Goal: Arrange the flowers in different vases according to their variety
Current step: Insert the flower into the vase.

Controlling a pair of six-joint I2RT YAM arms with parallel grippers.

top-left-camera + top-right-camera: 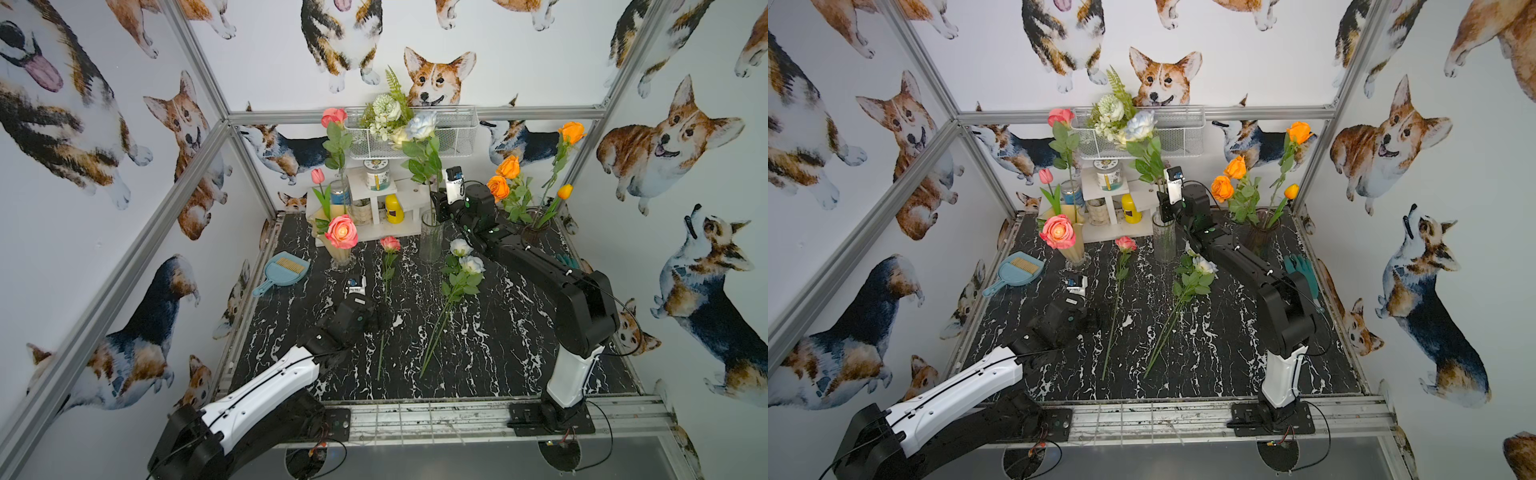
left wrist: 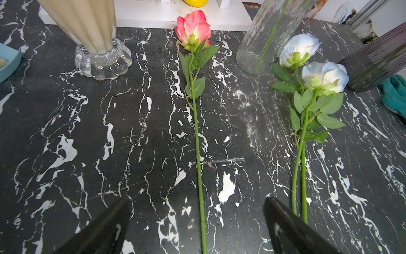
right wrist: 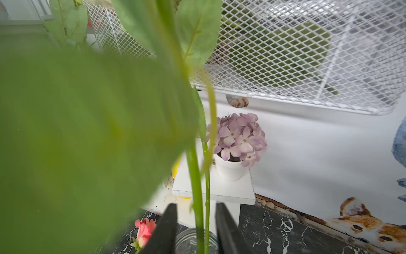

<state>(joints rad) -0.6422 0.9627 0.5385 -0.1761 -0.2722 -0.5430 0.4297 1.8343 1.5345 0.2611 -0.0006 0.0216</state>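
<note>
A pale-blue rose stands in the clear glass vase. My right gripper hovers just above that vase's mouth, open, with two green stems between its fingers and a gap on either side. A pink rose lies on the table, its stem running between the fingers of my open left gripper. Two white roses lie beside it. The cream vase holds pink flowers. Orange flowers fill the purple vase.
A white shelf with jars stands at the back, under a mesh basket with a fern bouquet. A small purple potted plant sits behind the clear vase. A blue dustpan lies left, a green glove right.
</note>
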